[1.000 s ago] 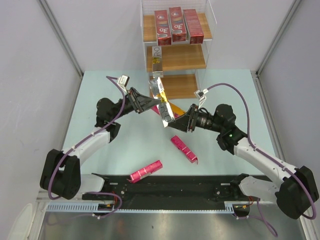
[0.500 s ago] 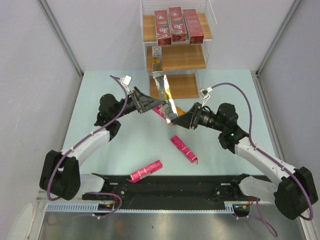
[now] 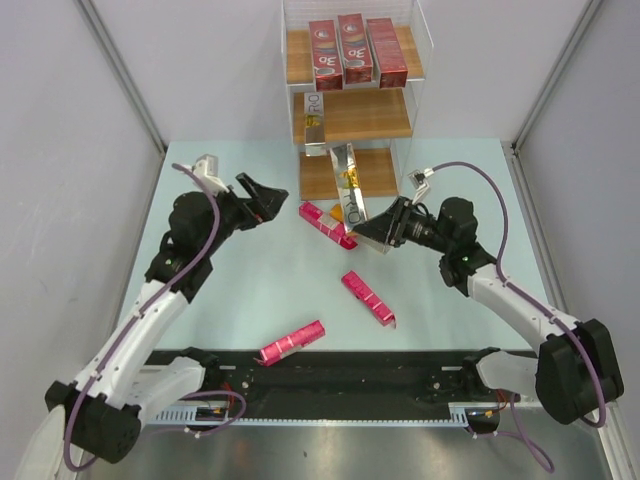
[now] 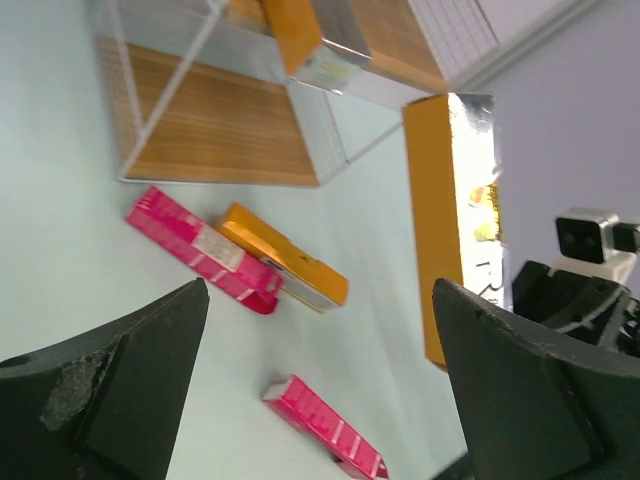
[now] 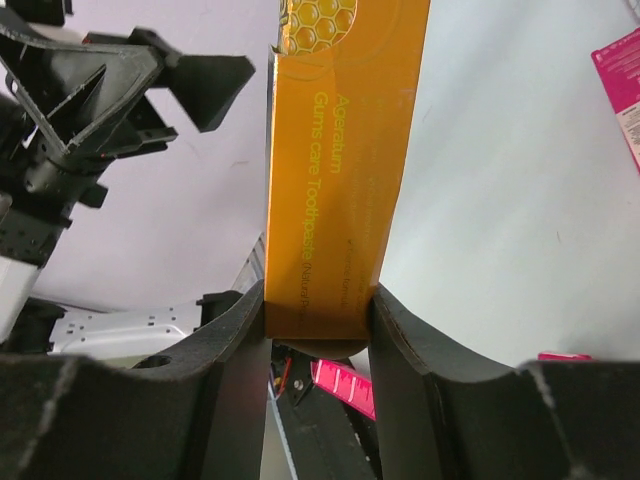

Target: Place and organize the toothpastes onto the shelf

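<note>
From the top external view, I am watching the right gripper (image 3: 368, 232) clamping the lower end of the held carton (image 3: 348, 188), a gold and silver one. Its long axis is running up and away from the fingers toward the shelf (image 3: 345, 112), and its far end is hanging just in front of the lowest board. The right arm is plainly the nearer one for the placing. The left gripper (image 3: 265, 190) is standing wide open and holding nothing, off to the left of the shelf front. Three red cartons (image 3: 355, 50) are sitting on the top tier and a silver carton (image 3: 313, 120) on the middle one. A pink carton (image 3: 322, 220) is lying on the table (image 3: 240, 290) right under the held one, with two further pink ones nearer me.

Through the left wrist, I am seeing empty space between the spread fingers (image 4: 130, 370), and an orange carton (image 4: 285, 270) lying against that pink one.

Through the right wrist, the pads (image 5: 235, 350) are pressing both narrow sides of the carton's base. I am judging the clear shelf wall the likeliest thing to catch it.
</note>
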Motion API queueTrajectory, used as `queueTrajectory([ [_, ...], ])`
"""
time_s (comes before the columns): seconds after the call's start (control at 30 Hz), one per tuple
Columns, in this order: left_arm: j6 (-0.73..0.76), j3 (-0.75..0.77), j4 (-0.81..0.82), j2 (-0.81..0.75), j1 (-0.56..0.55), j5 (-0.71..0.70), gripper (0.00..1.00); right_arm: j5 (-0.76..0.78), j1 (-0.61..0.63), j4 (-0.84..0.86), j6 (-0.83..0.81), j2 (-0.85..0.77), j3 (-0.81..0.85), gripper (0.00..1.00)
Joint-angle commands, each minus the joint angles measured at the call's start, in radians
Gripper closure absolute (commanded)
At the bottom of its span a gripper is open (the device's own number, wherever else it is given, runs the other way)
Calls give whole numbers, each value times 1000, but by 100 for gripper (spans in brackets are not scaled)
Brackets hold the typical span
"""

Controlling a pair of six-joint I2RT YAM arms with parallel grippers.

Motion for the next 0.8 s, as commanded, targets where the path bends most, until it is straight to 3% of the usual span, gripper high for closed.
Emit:
queueTrajectory([
  [0.0, 75, -15, -103, -64, -4, -192, 0, -50, -46, 142, 26, 16, 13, 73],
  [0.4, 80, -41, -52, 51, -6, -17, 0, -94, -112, 196, 72, 194, 177, 73],
  [0.77, 60, -178, -11, 46, -6, 0, 0, -70, -117, 213, 167, 439, 380, 73],
])
